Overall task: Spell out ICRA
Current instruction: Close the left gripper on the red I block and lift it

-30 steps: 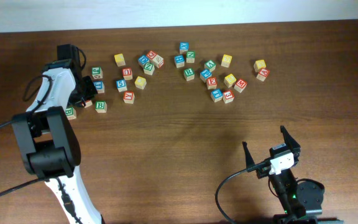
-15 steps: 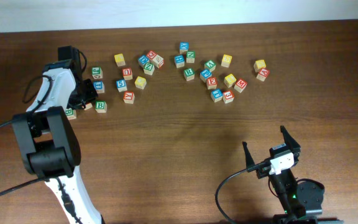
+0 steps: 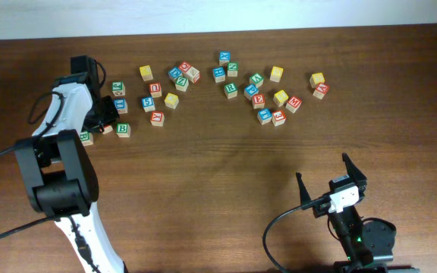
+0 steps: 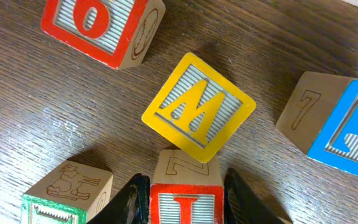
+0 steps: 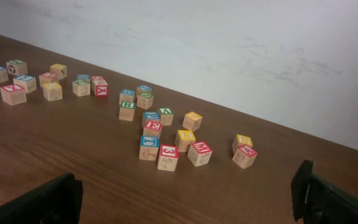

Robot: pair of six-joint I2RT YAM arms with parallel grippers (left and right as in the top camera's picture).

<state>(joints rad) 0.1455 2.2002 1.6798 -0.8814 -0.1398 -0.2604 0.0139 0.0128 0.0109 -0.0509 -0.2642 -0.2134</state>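
The red I block (image 4: 185, 204) sits on the wooden table (image 3: 218, 189), over at the left end, with one corner of the yellow M block (image 4: 199, 107) touching its top edge. The left claw (image 4: 185, 190) is around the I block, one dark finger at each side. The right claw (image 3: 325, 180) is spread wide and holds nothing, well apart from all the blocks.

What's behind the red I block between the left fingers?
A yellow M block, turned cornerwise, its near corner at the I block. What's under the I block is hidden.
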